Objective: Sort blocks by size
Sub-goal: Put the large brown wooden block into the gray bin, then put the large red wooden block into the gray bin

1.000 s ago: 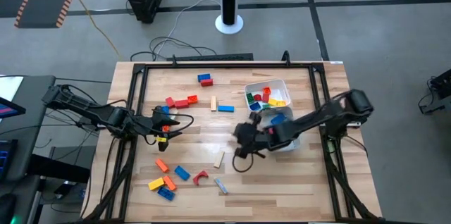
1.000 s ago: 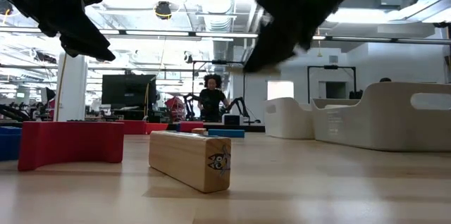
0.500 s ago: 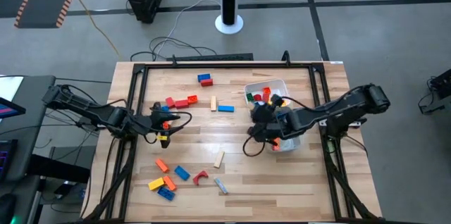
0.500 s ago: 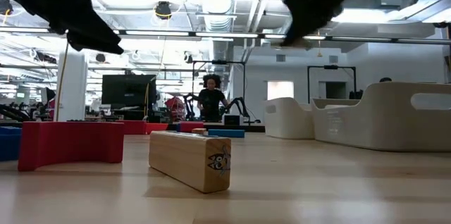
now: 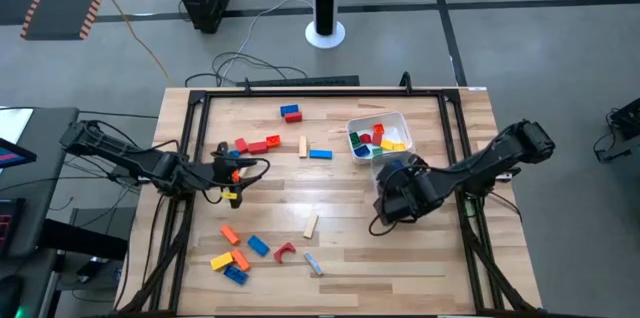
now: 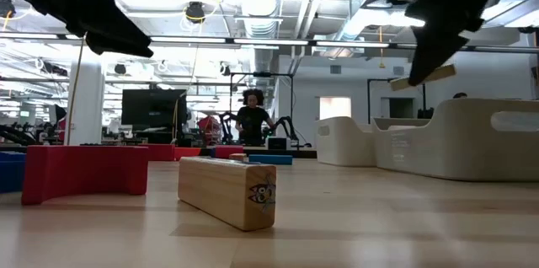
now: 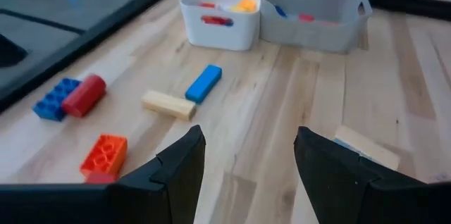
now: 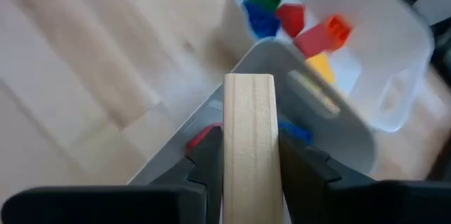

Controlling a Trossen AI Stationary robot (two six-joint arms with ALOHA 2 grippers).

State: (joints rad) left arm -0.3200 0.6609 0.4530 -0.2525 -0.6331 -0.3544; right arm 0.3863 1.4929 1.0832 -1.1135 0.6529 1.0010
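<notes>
The right gripper (image 8: 249, 160) clamps a long tan block (image 8: 249, 139) between its fingers and holds it lengthwise, high over the clear tub (image 8: 331, 146) — presumably so the bar can drop in among the longer pieces. In the high view this gripper (image 5: 400, 193) sits right of centre, its dark bulk covering the clear tub almost wholly, so what lies inside is hard to read there; the wrist view shows only a scrap of red and blue at the tub's floor. Just above it in the high view stands the white tub (image 5: 352, 128), holding short bricks in red, green, blue and yellow. In the low view the tan block (image 6: 421, 77) juts out below the arm at upper right, tilted.

The left gripper (image 5: 235, 173) waits at centre left of the high view, jaws standing apart and holding nothing, as the left wrist view confirms (image 7: 246, 168).

The remaining blocks lie loose on the table (image 5: 440, 258): a cluster (image 5: 240, 253) at lower left, a red-and-orange row (image 5: 257, 145) and a red-blue pair (image 5: 291, 112) toward the upper middle, a blue bar (image 5: 320, 154), and a second tan bar (image 5: 311, 225) near the centre. The pale piece (image 5: 314, 264) below it is too small to identify — block or otherwise.
</notes>
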